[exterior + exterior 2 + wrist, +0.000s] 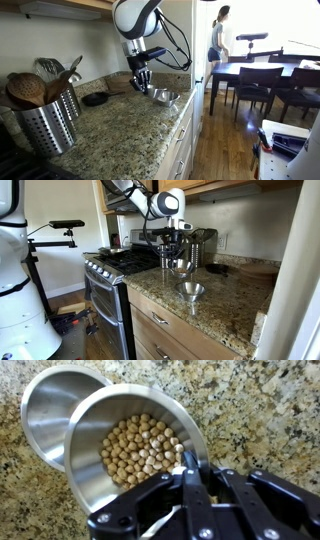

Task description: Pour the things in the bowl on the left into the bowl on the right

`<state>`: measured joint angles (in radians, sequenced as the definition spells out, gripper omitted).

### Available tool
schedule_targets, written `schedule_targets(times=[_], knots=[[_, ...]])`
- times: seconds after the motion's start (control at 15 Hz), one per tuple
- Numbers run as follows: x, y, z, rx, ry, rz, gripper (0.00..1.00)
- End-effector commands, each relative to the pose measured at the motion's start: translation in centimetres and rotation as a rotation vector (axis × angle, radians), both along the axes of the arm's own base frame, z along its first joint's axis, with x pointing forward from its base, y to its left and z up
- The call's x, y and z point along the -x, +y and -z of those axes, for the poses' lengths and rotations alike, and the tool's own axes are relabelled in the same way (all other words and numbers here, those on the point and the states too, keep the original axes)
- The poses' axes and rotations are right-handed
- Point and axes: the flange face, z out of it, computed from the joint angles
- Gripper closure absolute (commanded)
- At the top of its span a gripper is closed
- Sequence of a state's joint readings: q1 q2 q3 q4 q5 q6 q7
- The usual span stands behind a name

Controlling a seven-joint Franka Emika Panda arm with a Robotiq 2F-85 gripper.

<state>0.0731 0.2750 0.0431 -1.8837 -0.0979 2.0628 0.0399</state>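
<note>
Your hand [188, 472] is clenched on the near rim of the filled bowl [88, 472], at the lower middle of the wrist view. That bowl is steel and holds a heap of small round tan pellets [142, 445], something like chickpeas, lying together in its bottom. Up and to the left of it in the frame sits the empty bowl [42, 408], also steel, with nothing in it that I can see. From this angle the filled bowl's rim overlaps the empty one's edge, but it is held up higher than the empty one. The filled one is off the bench [265, 405].

In an exterior view the hand [172, 252] hangs over the bench at the centre of the frame, with the stove [110, 260] to its left.

By my judgement the pour has not begun, since all the pellets are in the gripped bowl. To do it well, get the far lip of the filled bowl over the middle of the empty one before you tip, not over its edge. Tip slowly, away from the hand, so the pellets roll out in a stream and not in one rush. Round things bounce off steel and will run across the stone. A pinch on the rim can let the bowl swing, so roll your wrist smoothly.
</note>
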Motion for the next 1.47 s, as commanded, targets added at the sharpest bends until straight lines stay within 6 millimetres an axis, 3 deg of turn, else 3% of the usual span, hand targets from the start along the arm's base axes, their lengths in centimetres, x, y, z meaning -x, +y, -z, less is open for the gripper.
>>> schedule_targets(times=[0.0,0.8,1.4], knots=[[-0.9,-0.7,-1.0,-0.050,-0.028,-0.003,0.96],[-1.3,-3.1,1.3,-0.158,-0.019,0.043,0.96],[-1.3,-4.9,0.0,-0.189,-0.071,0.069,0.96]])
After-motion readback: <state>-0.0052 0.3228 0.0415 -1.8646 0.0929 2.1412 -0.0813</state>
